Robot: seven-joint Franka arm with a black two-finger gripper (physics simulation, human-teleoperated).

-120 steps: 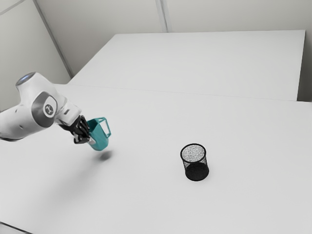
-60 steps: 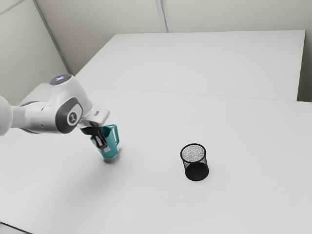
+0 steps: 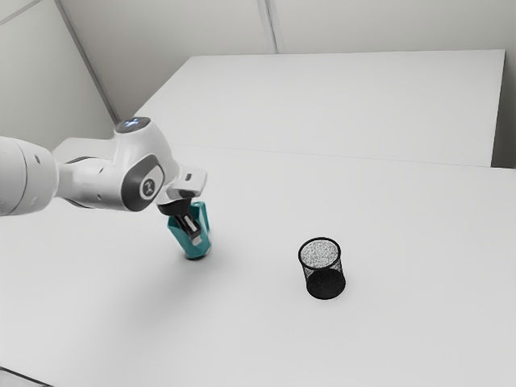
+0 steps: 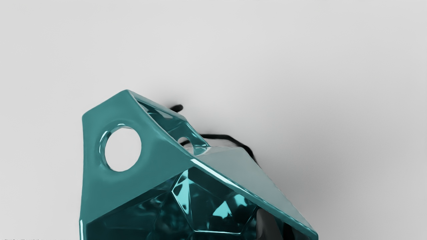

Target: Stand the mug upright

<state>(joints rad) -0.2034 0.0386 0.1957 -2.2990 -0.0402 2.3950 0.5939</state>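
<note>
A white robot arm (image 3: 81, 185) lowers a teal faceted mug (image 3: 205, 232) toward a pale table (image 3: 242, 330), its black gripper (image 3: 193, 235) closed on the cup's wall, with one finger (image 4: 266, 223) reaching inside the mouth in the wrist view. Over the past second the mug travels toward the exterior view's right and swings from a marked tilt, well off the surface, to a nearly upright pose, its base now at or just above the tabletop; which of the two, the angle does not settle. The handle (image 4: 150, 146), which stood out plainly toward the exterior view's right a second ago, is turned so that it is harder to pick out. The righting appears to be in its late stage, with a slight lean perhaps left to level before any release; letting go too soon could set the mug rocking. A black mesh cup (image 3: 322, 268) stands well apart, unmoved. An emblem (image 3: 148, 189) marks the arm's joint and a small display (image 3: 133, 124) glows blue-white above it, but no lettering is legible on either, and no brand is seen on the mug.
</note>
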